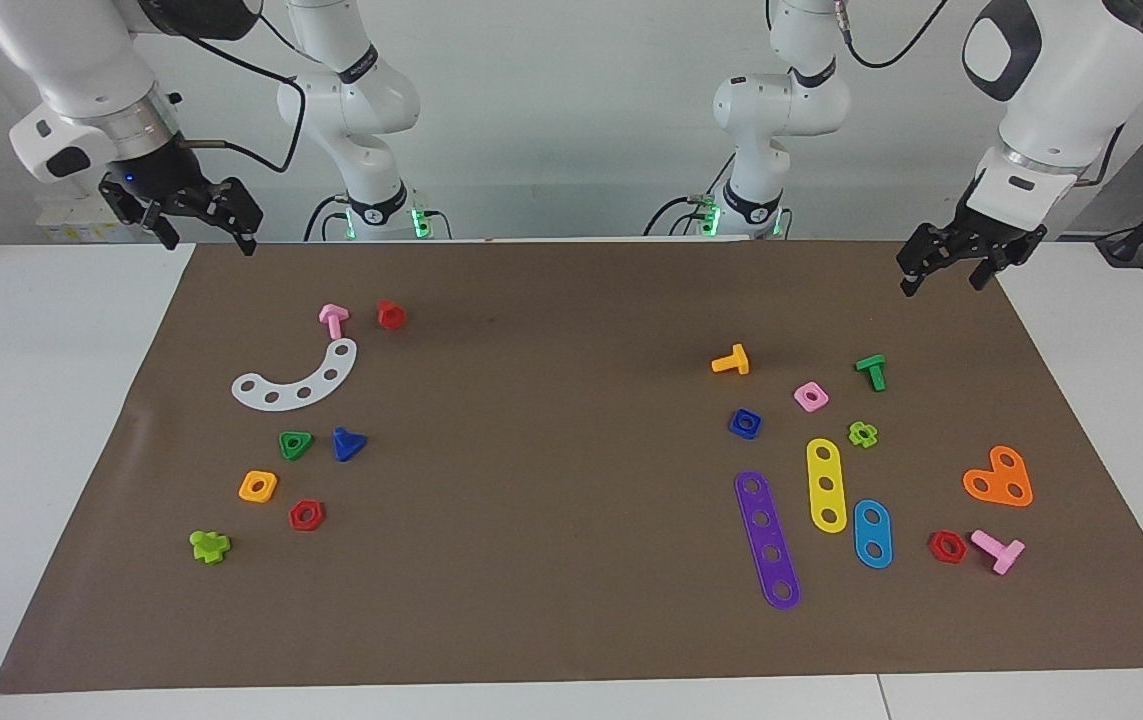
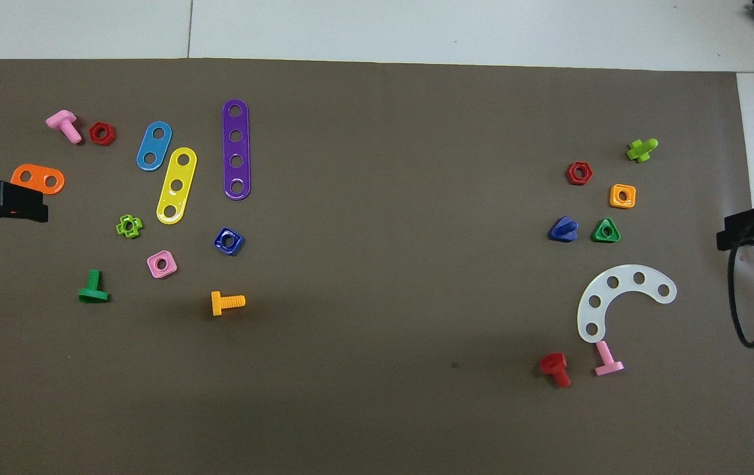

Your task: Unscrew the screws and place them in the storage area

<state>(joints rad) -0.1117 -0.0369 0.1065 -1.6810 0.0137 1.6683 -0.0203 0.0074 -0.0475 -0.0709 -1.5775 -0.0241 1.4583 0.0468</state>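
Blue bolt [image 1: 348,443] and blue nut [image 1: 745,423] lie well apart, toward opposite ends. I see left gripper [image 1: 947,268] and right gripper [image 1: 203,226] raised over the middle of the table's two ends, jaws spread, empty.

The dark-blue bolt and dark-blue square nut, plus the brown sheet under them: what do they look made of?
The dark-blue bolt and the dark-blue square nut look like moulded plastic: saturated uniform colour, rounded edges, slight gloss on the nut. The brown sheet looks matte, probably paper or thin card, judging by its flat, glare-free surface and straight cut edges; fabric cannot be ruled out.
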